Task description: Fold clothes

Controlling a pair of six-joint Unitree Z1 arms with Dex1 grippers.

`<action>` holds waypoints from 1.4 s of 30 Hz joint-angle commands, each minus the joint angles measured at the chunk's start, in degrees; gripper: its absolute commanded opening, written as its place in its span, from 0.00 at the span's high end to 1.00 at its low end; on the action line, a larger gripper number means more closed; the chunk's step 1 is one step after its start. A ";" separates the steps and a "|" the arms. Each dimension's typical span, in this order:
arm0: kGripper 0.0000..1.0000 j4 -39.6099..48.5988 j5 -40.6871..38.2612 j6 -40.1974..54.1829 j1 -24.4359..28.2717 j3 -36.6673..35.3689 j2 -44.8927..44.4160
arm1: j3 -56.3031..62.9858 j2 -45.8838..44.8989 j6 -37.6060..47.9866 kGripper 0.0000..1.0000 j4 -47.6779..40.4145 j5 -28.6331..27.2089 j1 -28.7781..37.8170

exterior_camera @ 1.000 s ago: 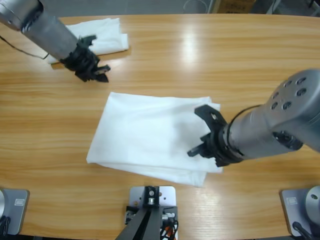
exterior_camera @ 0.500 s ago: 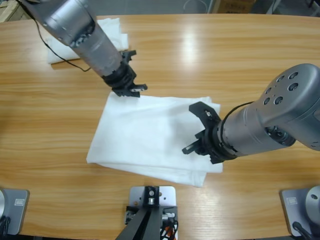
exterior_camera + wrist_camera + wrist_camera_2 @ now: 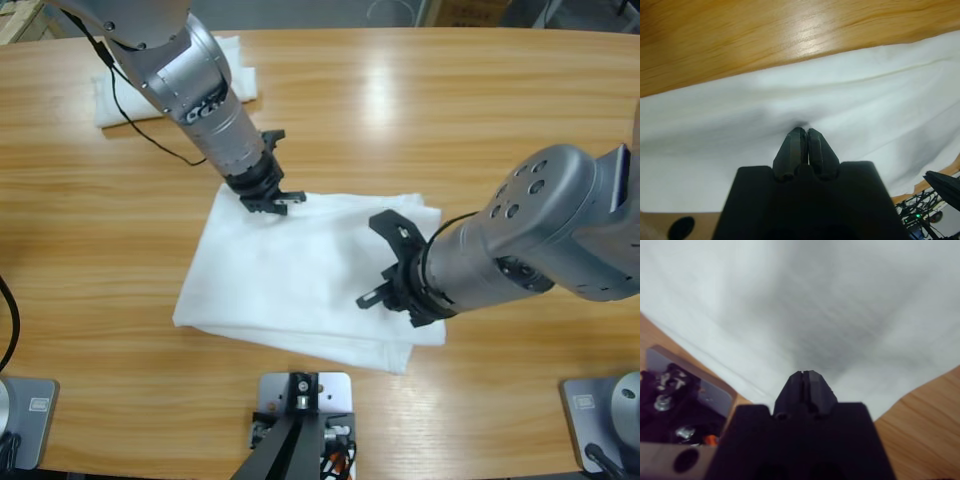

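A folded white garment lies flat in the middle of the wooden table. My left gripper comes in from the upper left and sits over the garment's far left edge. In the left wrist view its jaws are shut, tips pressed into the white cloth, which dimples slightly there. My right gripper reaches in from the right over the garment's right half. Seen from the right wrist, that gripper is shut just above the cloth, casting a shadow on it.
A second folded white garment lies at the table's far left corner, partly hidden behind the left arm. A black cable trails along that arm. Bare wood surrounds the middle garment on all sides.
The left arm swung from the far left corner down to the garment's upper edge and now rests on the cloth. The right gripper crept slightly leftward over the garment.
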 commanded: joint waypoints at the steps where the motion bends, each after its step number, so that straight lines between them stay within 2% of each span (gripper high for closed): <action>1: 1.00 -0.36 0.51 -0.63 0.45 0.00 4.41 | 5.17 4.77 0.95 1.00 -4.85 0.55 0.59; 15: 1.00 -0.36 1.86 2.17 8.46 2.00 2.99 | 9.60 2.18 4.73 1.00 -2.65 0.81 0.59; 20: 1.00 -0.34 1.99 3.35 10.75 3.87 -2.16 | 9.38 3.01 4.73 1.00 -3.00 0.77 0.59; 24: 1.00 -0.36 2.18 4.23 15.04 9.68 -11.88 | 8.73 1.35 3.20 1.00 -1.47 -0.60 0.59; 25: 1.00 -0.59 1.99 4.70 15.86 11.85 -14.78 | 5.03 0.35 1.04 0.96 3.06 -1.02 0.59; 26: 1.00 -1.61 0.67 5.95 16.83 14.52 -17.59 | -0.04 -1.05 -0.40 0.45 8.23 -2.00 0.59; 27: 1.00 -2.78 -2.02 7.46 17.83 17.33 -20.05 | -5.10 -2.42 -1.23 0.04 13.08 -3.46 0.59; 28: 1.00 -3.72 -5.05 9.24 18.90 20.20 -22.25 | -9.79 -3.43 -1.86 0.00 17.44 -4.76 0.59; 30: 1.00 -5.70 -11.64 13.12 20.94 26.31 -25.13 | -17.14 -4.74 -2.16 0.00 24.07 -6.47 0.59; 31: 0.95 -6.44 -15.35 15.51 21.96 29.14 -25.54 | -19.46 -5.52 -2.21 0.00 26.32 -7.22 0.59; 32: 0.64 -7.25 -18.02 17.53 22.65 31.80 -25.63 | -20.80 -6.61 -2.21 0.00 27.71 -7.68 0.59; 34: 0.15 -10.85 -20.95 19.34 22.98 37.04 -26.22 | -21.85 -9.39 -2.09 0.00 29.97 -9.00 0.59; 35: 0.03 -14.00 -22.62 19.41 22.98 39.48 -26.38 | -21.80 -11.21 -1.66 0.00 31.01 -9.65 0.59; 39: 0.01 -20.96 -24.43 19.01 23.16 45.16 -24.61 | -16.49 -21.29 0.81 0.00 32.89 -11.41 0.30; 40: 0.06 -23.39 -26.00 18.83 23.40 46.49 -23.48 | -14.49 -23.34 0.87 0.00 33.14 -11.25 -0.20; 41: 0.16 -25.64 -28.11 19.13 23.58 47.50 -21.72 | -12.43 -25.26 0.85 0.00 33.35 -11.23 -0.81; 42: 0.18 -27.76 -29.44 19.59 23.60 48.53 -20.05 | -10.64 -26.77 0.87 0.00 33.84 -11.28 -1.50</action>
